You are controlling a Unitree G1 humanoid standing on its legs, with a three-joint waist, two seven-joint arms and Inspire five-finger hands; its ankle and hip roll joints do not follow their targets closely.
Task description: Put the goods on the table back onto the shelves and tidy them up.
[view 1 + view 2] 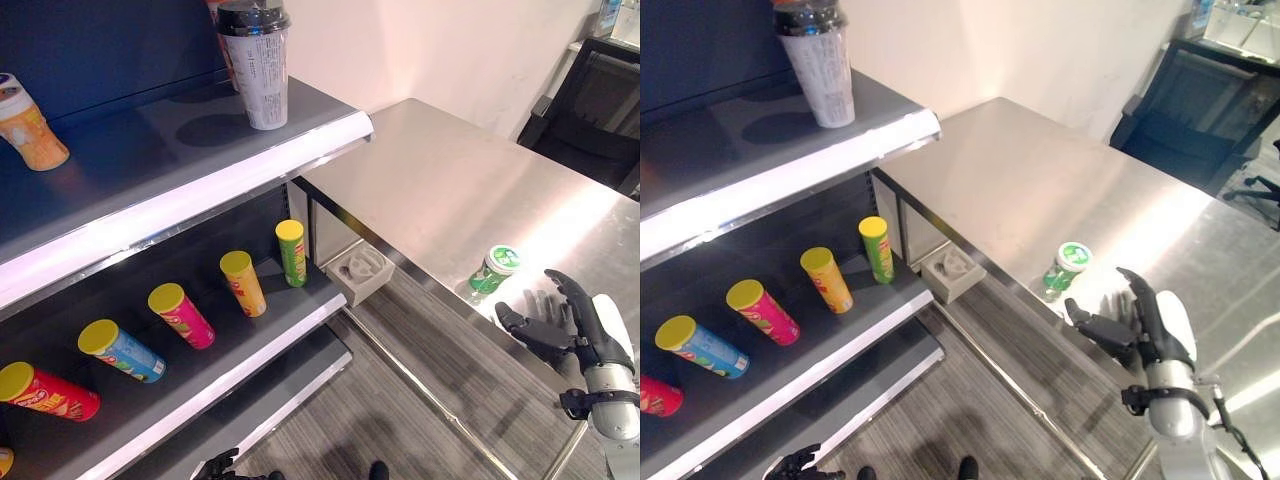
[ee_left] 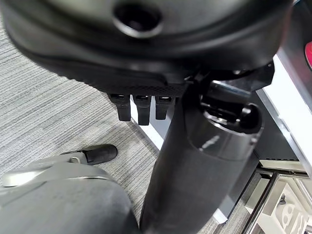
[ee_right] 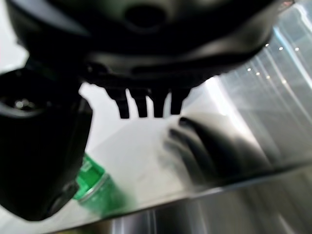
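Observation:
A small green can with a white and green lid [image 1: 493, 270] stands near the front edge of the steel table [image 1: 450, 180]. My right hand [image 1: 580, 325] hovers open just right of and nearer than the can [image 1: 1067, 267], thumb pointing toward it, not touching; the can [image 3: 95, 187] shows past that thumb in the right wrist view. My left hand [image 2: 141, 105] hangs low over the floor with its fingers straight. On the lower shelf [image 1: 250, 340] stand several chip tubes, among them a green one [image 1: 291, 252], a yellow one [image 1: 244, 283] and a pink one [image 1: 181, 315].
The upper shelf [image 1: 200, 170] carries a tall white cup with a dark lid [image 1: 256, 65] and an orange cup [image 1: 25, 122]. A grey moulded tray [image 1: 360, 270] sits under the table by the shelf. A black chair [image 1: 590, 110] stands beyond the table.

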